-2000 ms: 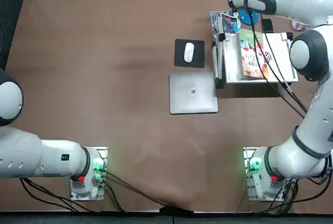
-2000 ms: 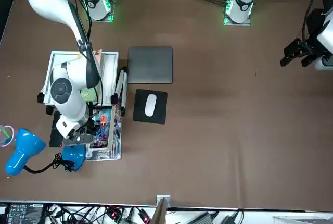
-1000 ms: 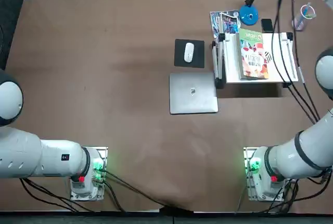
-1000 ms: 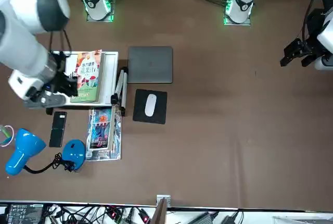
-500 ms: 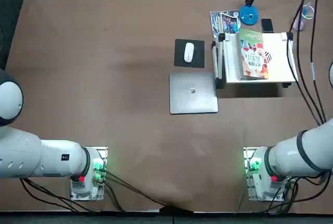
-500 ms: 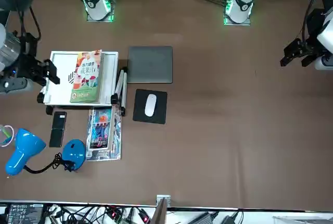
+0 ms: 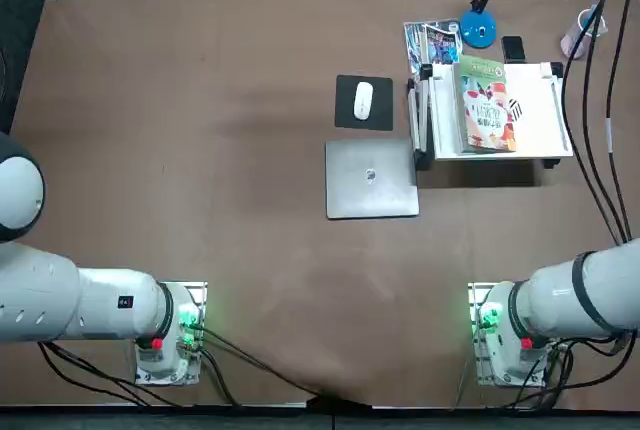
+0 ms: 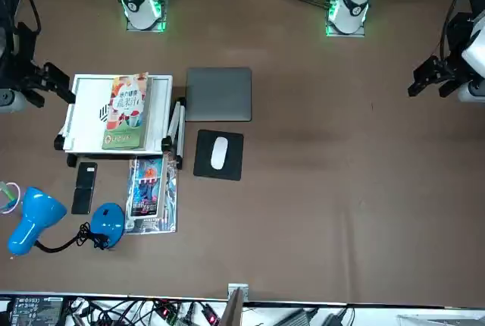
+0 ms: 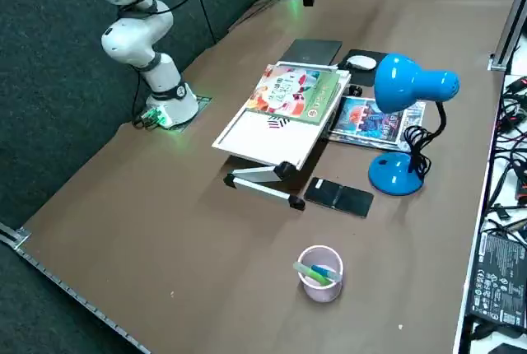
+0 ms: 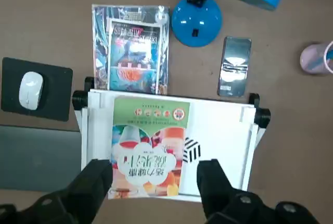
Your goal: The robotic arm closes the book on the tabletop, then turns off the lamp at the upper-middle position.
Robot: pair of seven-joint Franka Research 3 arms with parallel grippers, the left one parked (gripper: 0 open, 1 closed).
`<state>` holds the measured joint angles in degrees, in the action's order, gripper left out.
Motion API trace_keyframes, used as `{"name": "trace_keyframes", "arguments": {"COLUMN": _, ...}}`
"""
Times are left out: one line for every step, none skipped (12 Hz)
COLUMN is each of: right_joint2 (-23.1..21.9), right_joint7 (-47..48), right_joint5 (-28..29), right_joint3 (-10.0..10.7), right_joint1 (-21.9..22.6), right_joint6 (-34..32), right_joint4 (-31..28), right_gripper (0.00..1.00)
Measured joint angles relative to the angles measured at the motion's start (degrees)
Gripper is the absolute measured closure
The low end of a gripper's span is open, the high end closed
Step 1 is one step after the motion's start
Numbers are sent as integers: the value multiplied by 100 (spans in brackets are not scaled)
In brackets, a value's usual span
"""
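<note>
The book lies shut on the stand; the lamp and phone sit behind it, the laptop to its left, all on the desk.

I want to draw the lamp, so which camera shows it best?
The right side view: the lamp shows head, bendy neck and base. The front view shows it flatter, the wrist view cuts off its head, and the top view mainly shows its base.

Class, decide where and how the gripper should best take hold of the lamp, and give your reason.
Grip the lamp's thin black stem, probably from the cup's side: it rises open between base and head, both too broad and round to pinch well.
</note>
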<state>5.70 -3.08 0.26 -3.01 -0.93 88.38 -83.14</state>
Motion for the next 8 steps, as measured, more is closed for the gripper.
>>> {"name": "trace_keyframes", "arguments": {"right_joint2": -44, "right_joint7": 0, "right_joint5": 0, "right_joint3": 2, "right_joint1": -23, "right_joint6": -62, "right_joint4": -9, "right_gripper": 0}}
{"name": "trace_keyframes", "arguments": {"right_joint2": -81, "right_joint7": 0, "right_joint5": -1, "right_joint3": 4, "right_joint1": -51, "right_joint6": -91, "right_joint4": -16, "right_gripper": 0}}
{"name": "trace_keyframes", "arguments": {"right_joint2": -110, "right_joint7": 0, "right_joint5": -1, "right_joint3": 10, "right_joint1": -78, "right_joint6": -108, "right_joint4": -19, "right_gripper": 0}}
{"name": "trace_keyframes", "arguments": {"right_joint2": -130, "right_joint7": 0, "right_joint5": -4, "right_joint3": 18, "right_joint1": -107, "right_joint6": -120, "right_joint4": -21, "right_gripper": 0}}
{"name": "trace_keyframes", "arguments": {"right_joint2": -153, "right_joint7": 1, "right_joint5": -4, "right_joint3": 34, "right_joint1": -131, "right_joint6": -123, "right_joint4": -33, "right_gripper": 0}}
{"name": "trace_keyframes", "arguments": {"right_joint2": -190, "right_joint7": 1, "right_joint5": -5, "right_joint3": 71, "right_joint1": -139, "right_joint6": -123, "right_joint4": -71, "right_gripper": 0}}
{"name": "trace_keyframes", "arguments": {"right_joint2": -249, "right_joint7": 2, "right_joint5": -5, "right_joint3": 130, "right_joint1": -140, "right_joint6": -122, "right_joint4": -149, "right_gripper": 0}}
{"name": "trace_keyframes", "arguments": {"right_joint2": -325, "right_joint7": 2, "right_joint5": -5, "right_joint3": 191, "right_joint1": -140, "right_joint6": -122, "right_joint4": -255, "right_gripper": 0}}
